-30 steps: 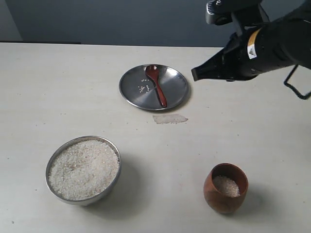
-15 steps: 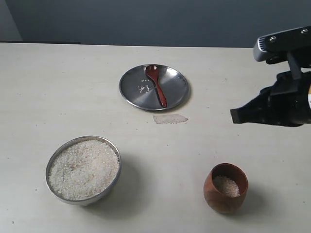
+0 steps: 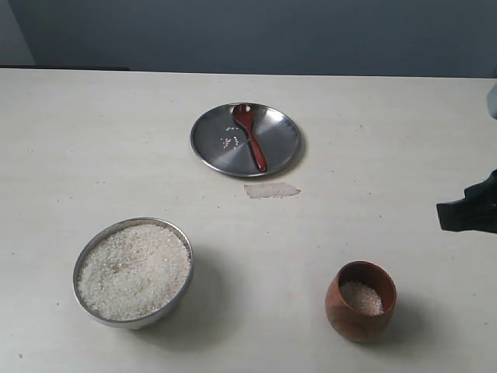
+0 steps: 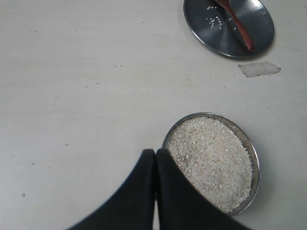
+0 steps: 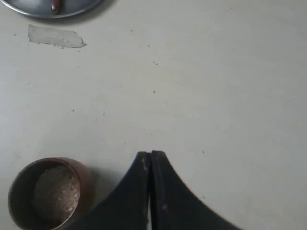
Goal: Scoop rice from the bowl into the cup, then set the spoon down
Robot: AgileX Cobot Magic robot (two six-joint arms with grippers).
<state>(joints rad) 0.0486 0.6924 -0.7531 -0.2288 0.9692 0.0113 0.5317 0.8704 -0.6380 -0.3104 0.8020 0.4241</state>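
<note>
While the bowl [image 3: 132, 221], plate [image 3: 281, 146] and cup [image 3: 359, 325] are sitting just as they were a second ago, the right gripper [image 5: 150, 154] is drawing away from the plate, from hovering at its right rim to well off to its right. Only a dark tip is showing in the exterior view, the rest being cut off by the frame edge. The left gripper [image 4: 154, 154] is appearing only in its wrist view, fingers pressed together and empty, just beside the bowl's rim. Left of the plate and nearer the camera, the bowl is brimming with rice [image 3: 133, 270]. The plate is carrying the spoon [image 3: 250, 140] and a few stray grains. Right of the plate and nearer the camera, the cup is holding some rice, with the right gripper's fingers pressed together, empty, beside it.
</note>
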